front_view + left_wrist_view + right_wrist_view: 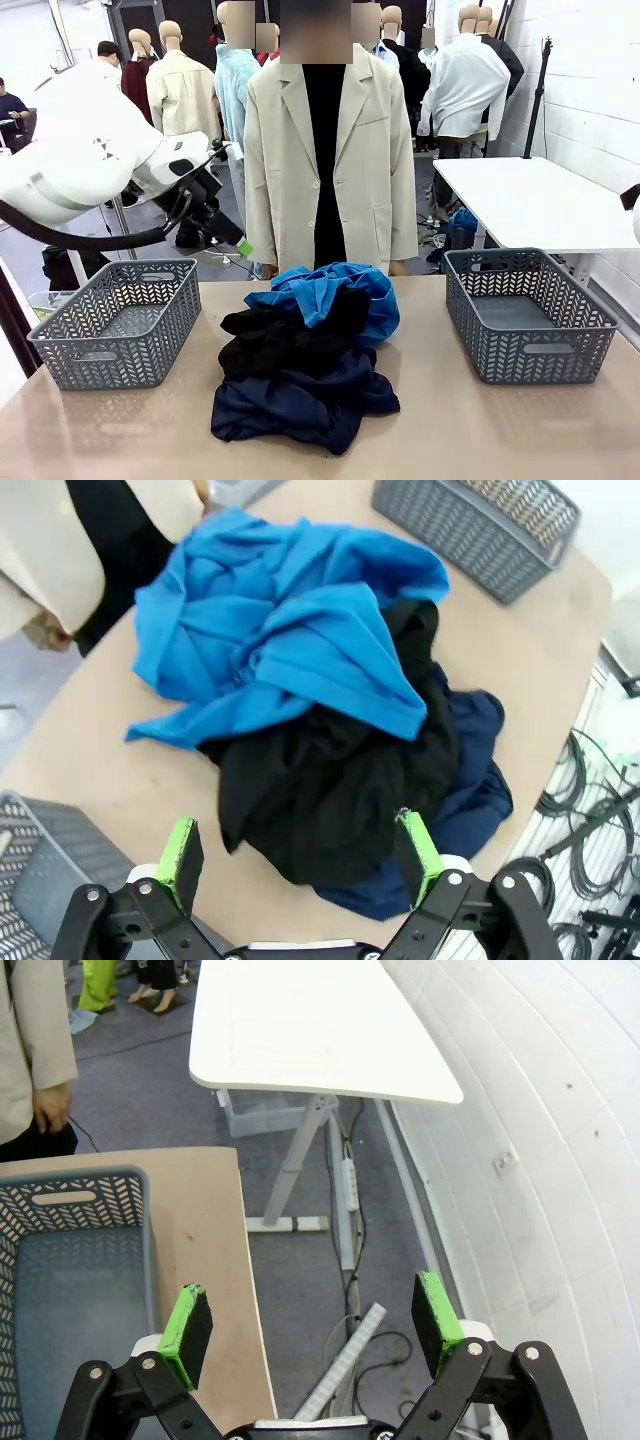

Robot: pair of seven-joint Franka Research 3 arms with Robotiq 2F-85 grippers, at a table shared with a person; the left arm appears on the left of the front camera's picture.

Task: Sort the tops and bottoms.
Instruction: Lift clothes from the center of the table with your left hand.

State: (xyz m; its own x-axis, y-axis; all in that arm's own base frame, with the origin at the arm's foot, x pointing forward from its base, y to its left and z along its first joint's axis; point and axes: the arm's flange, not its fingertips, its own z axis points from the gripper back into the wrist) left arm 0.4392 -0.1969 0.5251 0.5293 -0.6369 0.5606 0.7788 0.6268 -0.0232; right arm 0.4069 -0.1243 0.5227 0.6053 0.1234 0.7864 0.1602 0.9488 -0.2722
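The tops and bottoms lie in one heap at the table's middle: bright blue cloth (330, 290) at the far side, a black garment (285, 340) in the centre, a dark navy one (300, 400) nearest me. My left gripper (240, 243) hangs in the air above and left of the heap. Seen from the left wrist, that gripper (300, 846) is open and holds nothing, with the blue cloth (290, 640), the black garment (330, 780) and the navy one (470, 780) below it. My right gripper (311, 1318) is open and holds nothing, above the table's right edge and the floor.
Grey lattice baskets stand on either side of the heap, one left (120, 320) and one right (530, 315); neither holds clothes. A person in a beige coat (330, 150) stands at the far edge. A white side table (310, 1030) stands beyond the right basket (70, 1290).
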